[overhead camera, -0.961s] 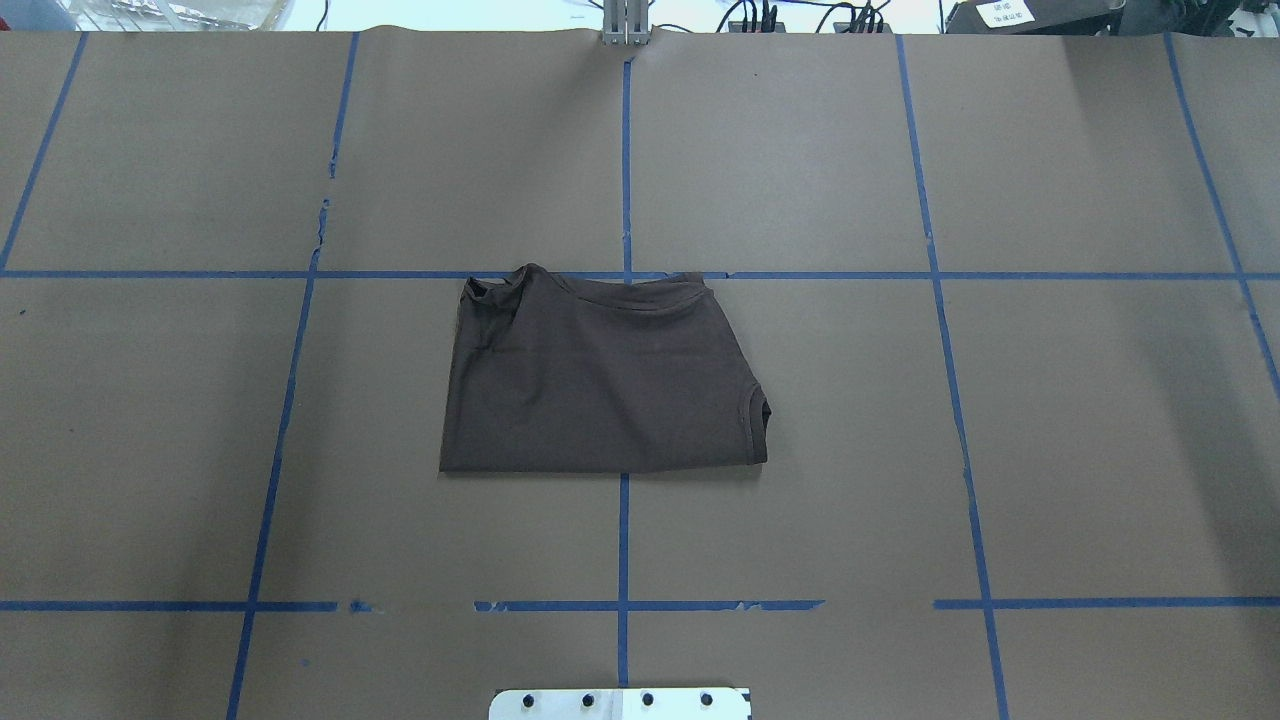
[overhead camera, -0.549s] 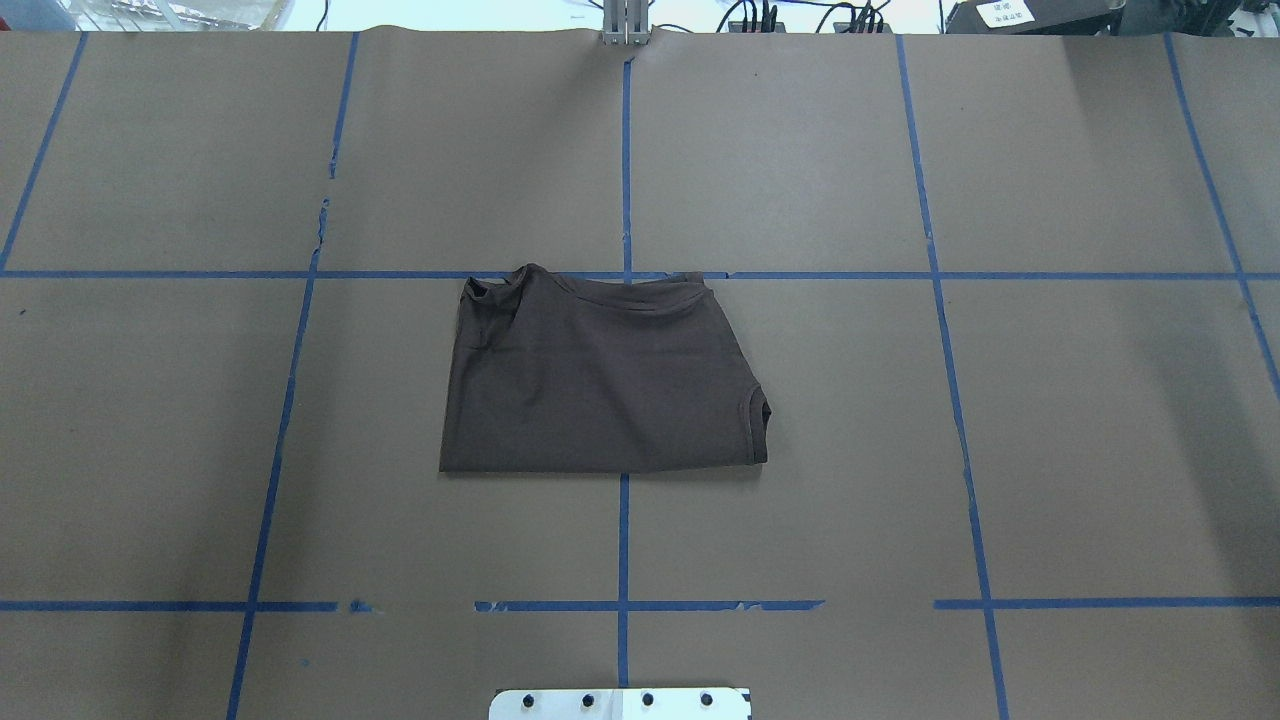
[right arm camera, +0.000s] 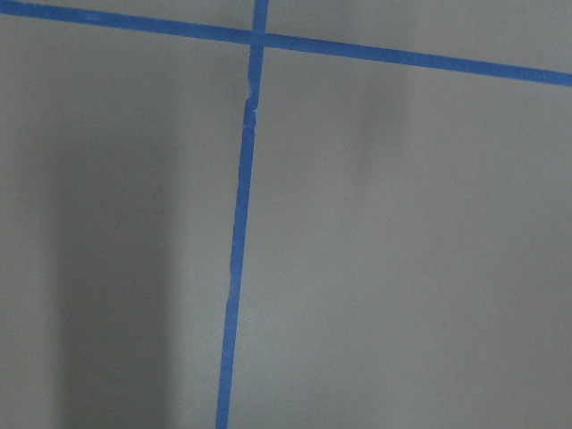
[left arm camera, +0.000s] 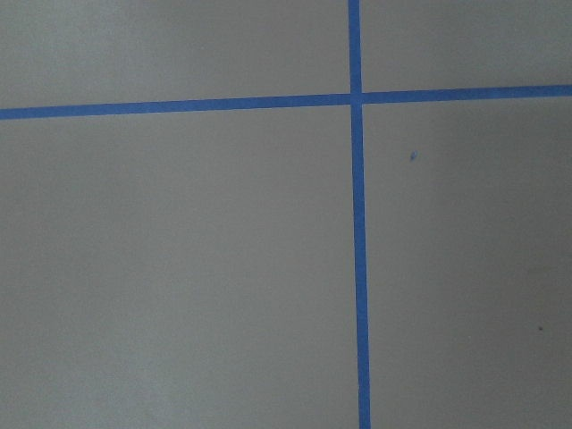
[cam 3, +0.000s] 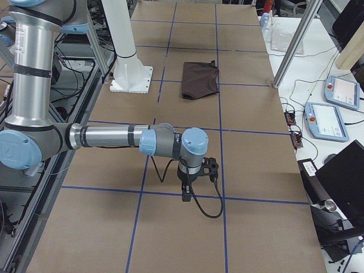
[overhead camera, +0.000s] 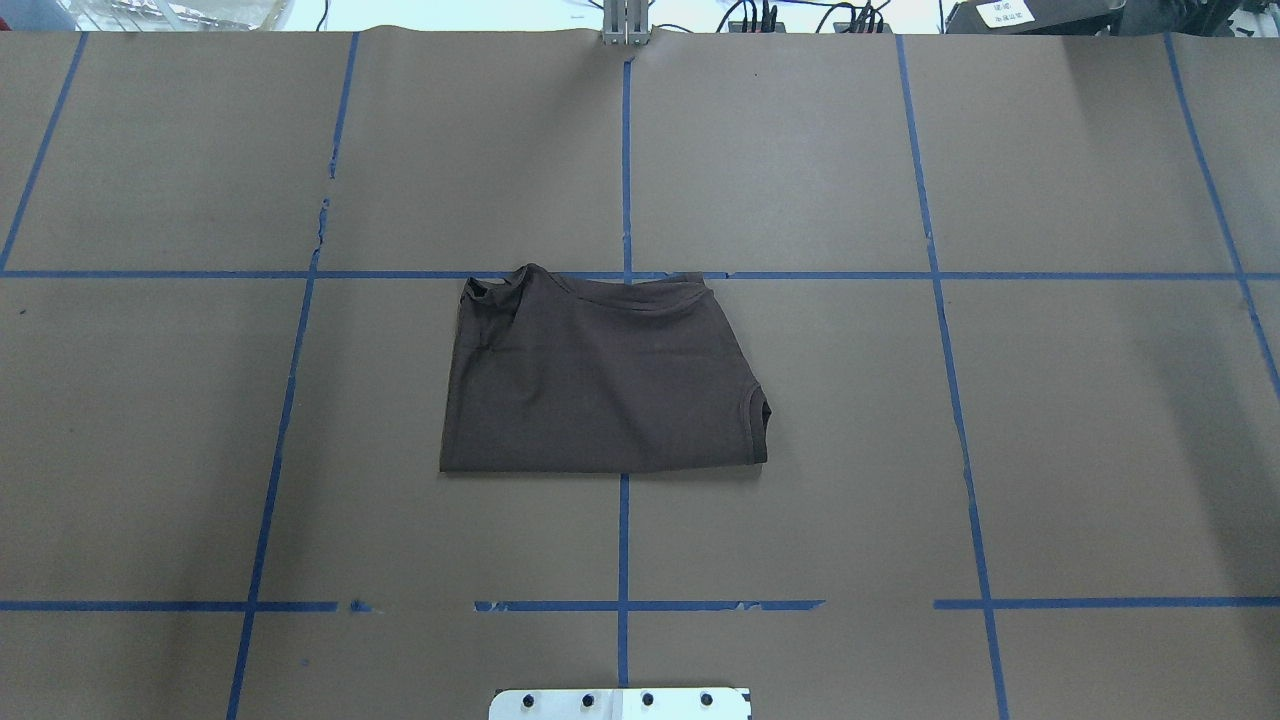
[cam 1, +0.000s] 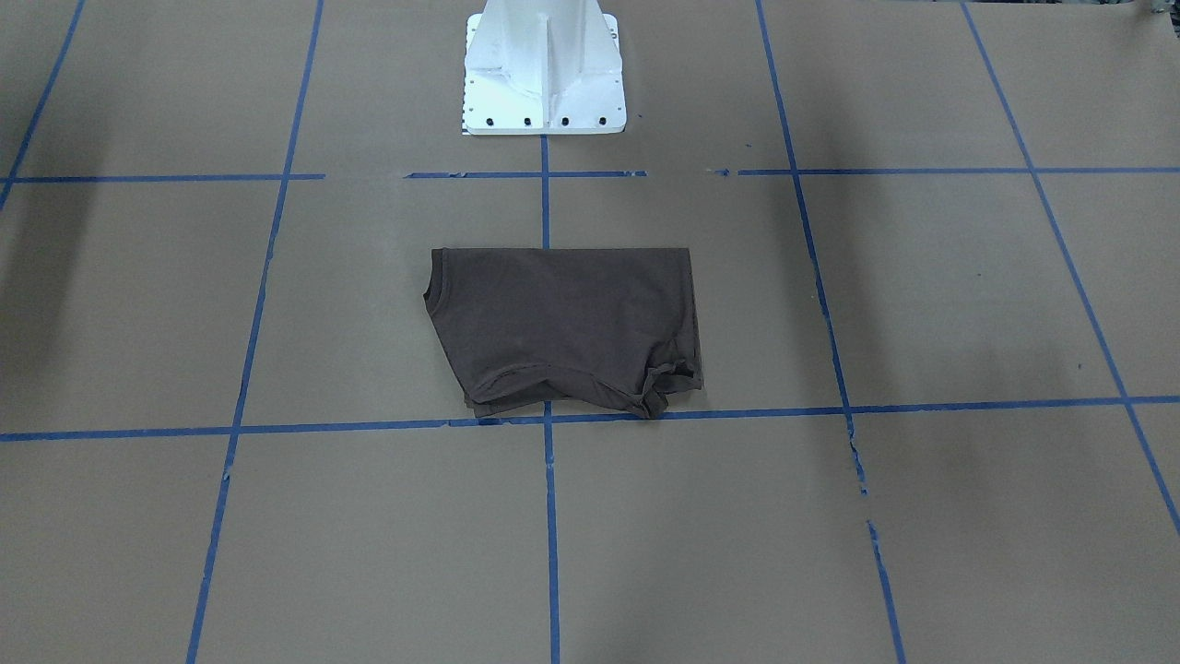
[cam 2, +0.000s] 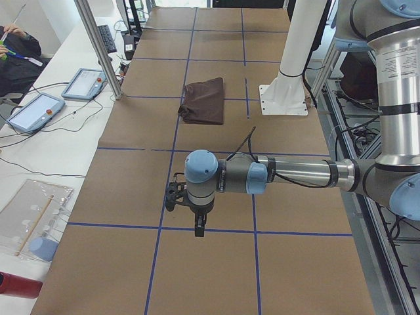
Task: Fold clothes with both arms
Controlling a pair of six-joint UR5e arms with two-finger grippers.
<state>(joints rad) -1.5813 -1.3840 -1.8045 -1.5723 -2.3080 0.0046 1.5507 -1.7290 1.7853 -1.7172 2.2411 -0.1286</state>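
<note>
T-shirt [overhead camera: 600,380] lies folded in a compact rectangle, work apparently done; my left gripper [cam 2: 198,226] and right gripper [cam 3: 186,192] hang well away, jaw state impossible to tell.

Overhead and front views opposed, steep — sharing the T-shirt [overhead camera: 600,380]; side views lengthwise; wrist cameras close over table [left arm camera: 179,268].

Seen from over my shoulders, no cloth has shifted in the last 1 second: the shirt [overhead camera: 600,385] keeps the same outline and the same spot at the middle of the worktop. Whether my left arm [cam 2: 295,174] or right arm [cam 3: 108,136] moved, I cannot tell.
</note>
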